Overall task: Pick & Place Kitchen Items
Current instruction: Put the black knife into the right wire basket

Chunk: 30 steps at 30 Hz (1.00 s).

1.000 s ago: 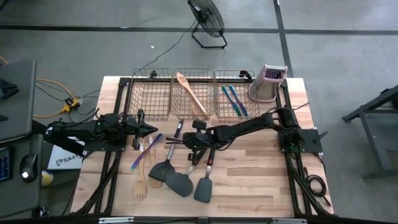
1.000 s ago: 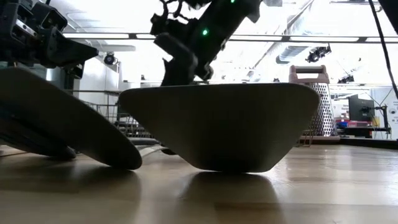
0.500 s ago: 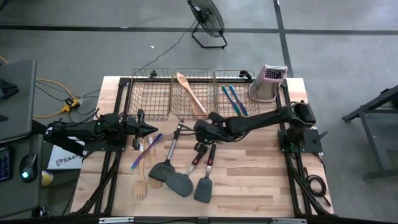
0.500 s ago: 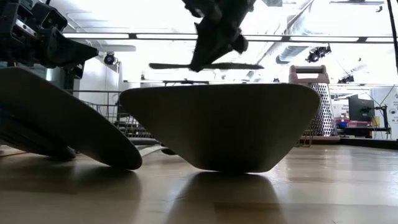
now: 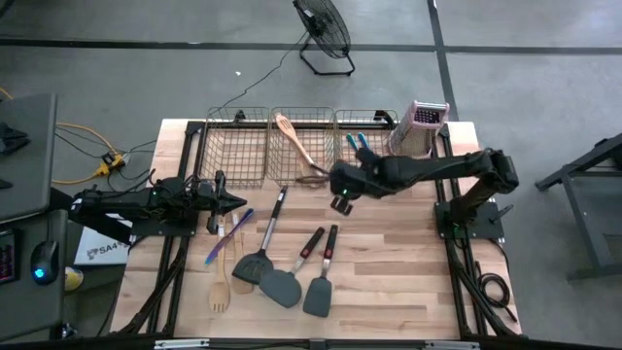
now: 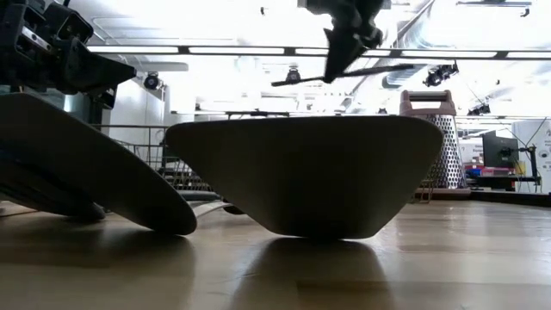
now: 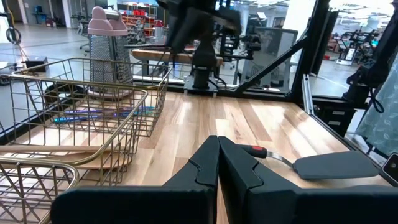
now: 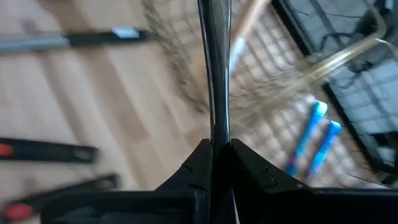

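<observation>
My right gripper (image 5: 340, 185) hovers by the near rim of the middle wire basket (image 5: 303, 119), shut on a slim dark utensil (image 6: 344, 74). My left gripper (image 5: 233, 201) rests shut and empty at the table's left. Three dark spatulas (image 5: 282, 284) lie flat on the table near its front edge. A purple piece (image 5: 228, 233) and a pale wooden fork (image 5: 221, 288) lie beside them. A wooden spoon (image 5: 296, 146) lies in the middle basket. Blue pieces (image 5: 367, 156) lie in the right basket. My right gripper pinches the utensil's thin dark shaft (image 8: 214, 124) between its two fingers. The shaft runs on forward past the fingertips. In the low view the utensil hangs about level below the gripper, lifted clear of the table.
Three wire baskets stand in a row along the far edge, the left one (image 5: 236, 146) holding nothing. A metal box grater (image 5: 420, 126) stands upright at the far right. Bare wood shows at the table's right half.
My right gripper has risen from among the utensils at the table's middle. It has gone toward the far right, to the baskets' near rims, carrying the slim dark utensil. The utensil is now lifted clear and level.
</observation>
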Available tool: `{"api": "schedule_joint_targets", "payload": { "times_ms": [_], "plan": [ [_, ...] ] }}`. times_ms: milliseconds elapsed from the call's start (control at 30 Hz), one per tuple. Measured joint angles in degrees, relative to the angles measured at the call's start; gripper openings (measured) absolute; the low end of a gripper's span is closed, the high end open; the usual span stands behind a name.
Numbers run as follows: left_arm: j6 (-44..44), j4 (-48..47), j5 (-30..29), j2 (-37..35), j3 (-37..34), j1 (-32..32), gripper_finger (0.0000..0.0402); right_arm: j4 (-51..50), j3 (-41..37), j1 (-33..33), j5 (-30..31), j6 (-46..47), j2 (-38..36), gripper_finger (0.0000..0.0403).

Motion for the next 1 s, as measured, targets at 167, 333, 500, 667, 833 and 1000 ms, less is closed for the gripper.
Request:
{"api": "schedule_joint_targets", "payload": {
  "times_ms": [167, 333, 500, 667, 833, 1000],
  "plan": [
    [0.0, 0.0, 0.0, 0.0, 0.0, 0.0, 0.0003, -0.9, -4.2, -5.5, 0.0, -5.0, -4.1, 0.0029],
    [0.0, 0.0, 0.0, 0.0, 0.0, 0.0, 0.0003, -0.7, -8.6, -12.4, -0.4, -7.9, -7.8, 0.0029],
    [0.0, 0.0, 0.0, 0.0, 0.0, 0.0, 0.0003, -0.3, -11.1, -19.3, -4.4, -8.4, -8.4, 0.0029],
    [0.0, 0.0, 0.0, 0.0, 0.0, 0.0, 0.0003, 3.2, -13.3, -25.4, -9.4, -9.3, -8.5, 0.0029],
    [0.0, 0.0, 0.0, 0.0, 0.0, 0.0, 0.0003, 8.3, -16.3, -30.8, -11.9, -9.0, -8.4, 0.0034],
    [0.0, 0.0, 0.0, 0.0, 0.0, 0.0, 0.0003, 10.9, -17.7, -34.4, -14.2, -7.2, -5.8, 0.003]
  ]
}}
